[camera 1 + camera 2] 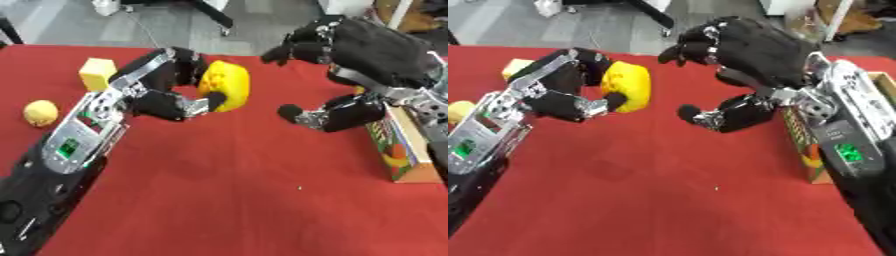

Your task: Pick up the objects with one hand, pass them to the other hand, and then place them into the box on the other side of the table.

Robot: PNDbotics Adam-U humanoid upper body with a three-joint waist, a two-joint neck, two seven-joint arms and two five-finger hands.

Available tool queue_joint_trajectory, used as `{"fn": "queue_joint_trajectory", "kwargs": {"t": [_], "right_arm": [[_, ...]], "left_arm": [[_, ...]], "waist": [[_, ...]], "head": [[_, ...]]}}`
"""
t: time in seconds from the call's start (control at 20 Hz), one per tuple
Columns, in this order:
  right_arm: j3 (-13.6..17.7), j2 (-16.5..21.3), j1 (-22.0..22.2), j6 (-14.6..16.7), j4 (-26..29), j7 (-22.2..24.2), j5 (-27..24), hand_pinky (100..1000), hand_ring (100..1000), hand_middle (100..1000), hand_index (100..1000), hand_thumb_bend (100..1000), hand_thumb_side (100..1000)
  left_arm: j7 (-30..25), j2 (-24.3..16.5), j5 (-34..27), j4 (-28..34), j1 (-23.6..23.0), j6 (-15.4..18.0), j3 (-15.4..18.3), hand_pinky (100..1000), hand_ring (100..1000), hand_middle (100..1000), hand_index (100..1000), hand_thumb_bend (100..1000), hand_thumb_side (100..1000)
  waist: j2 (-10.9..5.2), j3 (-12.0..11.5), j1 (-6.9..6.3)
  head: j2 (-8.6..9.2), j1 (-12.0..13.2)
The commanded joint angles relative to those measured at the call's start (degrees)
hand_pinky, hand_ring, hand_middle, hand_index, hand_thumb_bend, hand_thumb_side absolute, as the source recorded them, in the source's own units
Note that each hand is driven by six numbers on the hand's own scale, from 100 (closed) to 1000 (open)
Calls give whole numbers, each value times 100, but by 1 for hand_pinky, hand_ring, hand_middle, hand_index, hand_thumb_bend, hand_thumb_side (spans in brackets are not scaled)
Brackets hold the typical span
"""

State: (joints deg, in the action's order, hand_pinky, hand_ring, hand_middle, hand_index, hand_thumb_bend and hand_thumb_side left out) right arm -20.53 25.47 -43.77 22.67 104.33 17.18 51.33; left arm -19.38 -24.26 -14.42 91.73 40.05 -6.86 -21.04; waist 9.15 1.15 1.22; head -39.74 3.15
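Red tablecloth (227, 200), grey floor (79, 20) beyond. Left hand (166, 95) pinching yellow block (226, 85); right hand (737, 65) spread.

Red table cover (227, 200); beyond it grey floor (79, 22), perhaps a chair base (214, 15).

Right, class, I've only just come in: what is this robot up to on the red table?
The left hand holds a chunky yellow object above the red table, offering it toward the right hand, which waits open beside it, not touching. The box stands at the right edge. A yellow block and a yellow ball lie at far left.
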Motion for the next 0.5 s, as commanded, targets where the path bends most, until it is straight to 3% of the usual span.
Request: {"fn": "queue_joint_trajectory", "kwargs": {"t": [0.05, 0.3, 0.5], "right_arm": [[1, -35, -62, -160, -61, -388, 463, 651, 622, 593, 839, 336, 348], [-106, -220, -45, -453, -279, -936, 867, 636, 608, 579, 829, 334, 339], [-177, -299, -46, -483, -431, -1172, 908, 635, 610, 581, 832, 333, 331]], "left_arm": [[-13, -32, -55, 82, 136, -17, -14, 635, 521, 424, 492, 334, 100], [28, -11, -149, 136, 142, -97, -65, 637, 520, 423, 491, 321, 100], [18, 8, -269, 169, 149, -141, -100, 635, 518, 421, 490, 312, 100]], "waist": [[-176, 4, 7], [-174, -8, 3], [-171, -21, 5]], "head": [[-29, 12], [-32, 8], [-33, 8]]}}
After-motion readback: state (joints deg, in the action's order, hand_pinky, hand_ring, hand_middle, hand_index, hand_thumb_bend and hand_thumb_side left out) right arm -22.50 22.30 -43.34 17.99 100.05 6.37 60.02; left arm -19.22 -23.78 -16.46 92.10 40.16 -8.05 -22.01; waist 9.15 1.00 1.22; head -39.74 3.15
